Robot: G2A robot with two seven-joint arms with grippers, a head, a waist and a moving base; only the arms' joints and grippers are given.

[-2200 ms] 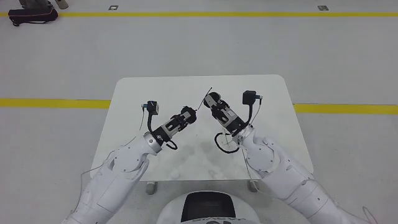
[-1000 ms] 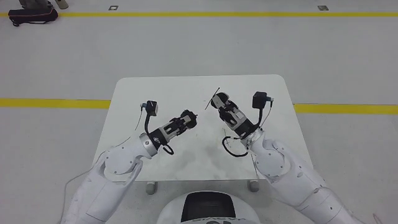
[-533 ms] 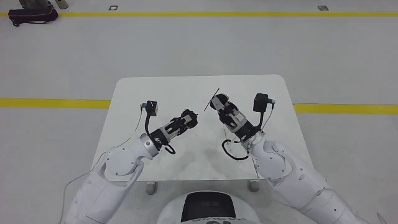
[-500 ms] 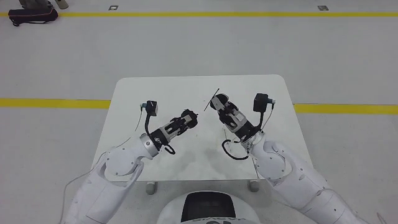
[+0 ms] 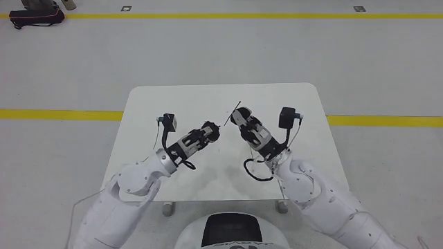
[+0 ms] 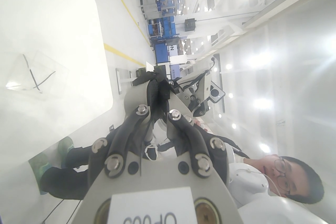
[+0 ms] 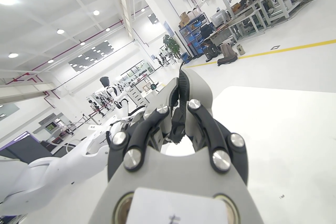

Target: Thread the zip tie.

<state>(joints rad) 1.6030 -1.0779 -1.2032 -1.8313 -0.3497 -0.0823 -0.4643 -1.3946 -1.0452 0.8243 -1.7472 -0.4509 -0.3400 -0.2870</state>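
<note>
Both grippers hang above the middle of the white table (image 5: pixel 277 97), tips facing each other a short gap apart. My right gripper (image 5: pixel 235 115) is shut on a thin black zip tie (image 5: pixel 234 107), whose free end pokes out past the fingertips toward the table's far side. In the right wrist view the black tie (image 7: pixel 181 68) rises from between the closed pads of that gripper (image 7: pixel 180 89). My left gripper (image 5: pixel 212 127) is shut too. In its wrist view, the black finger pads meet at the closed tips (image 6: pixel 157 83).
A clear plastic bag (image 6: pixel 31 72) with a few black zip ties lies flat on the table. The rounded table corner (image 6: pixel 105 93) and the floor with a yellow line (image 5: pixel 387 120) lie beyond. Black cables loop under each wrist.
The right gripper has shifted slightly left, nearer the left gripper, with the tie still in it. The left gripper has barely moved.
</note>
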